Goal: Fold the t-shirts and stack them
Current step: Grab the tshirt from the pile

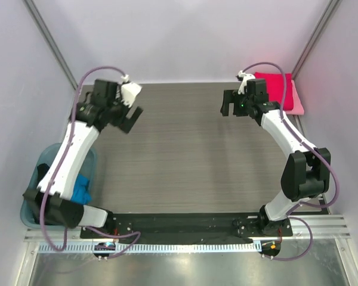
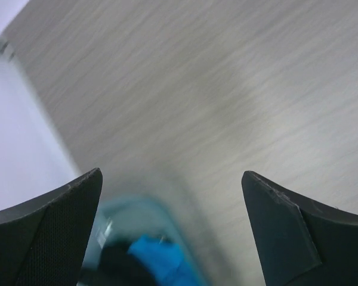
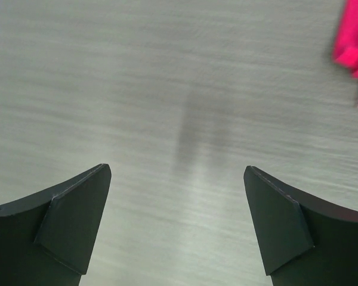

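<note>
A bright blue t-shirt lies bunched in the teal tub at the near left, next to a black t-shirt; both show blurred in the left wrist view, the blue t-shirt and the black t-shirt. A folded crimson t-shirt lies on a pale pink t-shirt at the far right corner; the crimson t-shirt's edge shows in the right wrist view. My left gripper is open and empty above the far left of the table. My right gripper is open and empty, left of the crimson stack.
The grey wood-grain table lies between the arms. White walls close in the left, back and right. A black base rail runs along the near edge.
</note>
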`<state>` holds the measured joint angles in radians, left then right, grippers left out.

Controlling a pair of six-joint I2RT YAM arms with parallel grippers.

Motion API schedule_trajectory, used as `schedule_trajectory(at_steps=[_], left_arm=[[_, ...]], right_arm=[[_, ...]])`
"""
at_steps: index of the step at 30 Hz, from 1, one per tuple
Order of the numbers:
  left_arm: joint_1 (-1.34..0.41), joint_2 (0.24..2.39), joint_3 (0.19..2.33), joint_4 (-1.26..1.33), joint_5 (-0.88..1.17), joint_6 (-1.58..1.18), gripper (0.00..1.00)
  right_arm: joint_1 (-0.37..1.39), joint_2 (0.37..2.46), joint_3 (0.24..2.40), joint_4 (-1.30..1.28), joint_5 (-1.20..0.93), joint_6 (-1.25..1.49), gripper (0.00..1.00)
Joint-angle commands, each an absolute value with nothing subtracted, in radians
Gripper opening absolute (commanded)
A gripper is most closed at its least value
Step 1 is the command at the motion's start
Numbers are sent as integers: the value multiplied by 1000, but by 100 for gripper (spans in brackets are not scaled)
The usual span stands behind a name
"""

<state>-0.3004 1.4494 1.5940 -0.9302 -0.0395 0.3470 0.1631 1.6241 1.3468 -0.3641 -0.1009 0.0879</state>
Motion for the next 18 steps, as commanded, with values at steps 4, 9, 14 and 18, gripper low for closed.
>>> schedule_trajectory(at_steps=[4, 9, 14, 18], left_arm=[[-143, 1186, 1355, -1129, -209, 526, 94], [53, 970, 1198, -1166, -167, 535, 83], [84, 888, 1152, -1298, -193, 523, 66], [84, 856, 1086, -1354, -274, 502, 59]], right_arm=[[181, 1588, 1333, -465, -330, 17, 100], [186, 1609, 1374, -593, -466, -92, 100], [186, 1628, 1387, -630, -543, -143, 100], [187, 1640, 1419, -670, -551, -173, 100]])
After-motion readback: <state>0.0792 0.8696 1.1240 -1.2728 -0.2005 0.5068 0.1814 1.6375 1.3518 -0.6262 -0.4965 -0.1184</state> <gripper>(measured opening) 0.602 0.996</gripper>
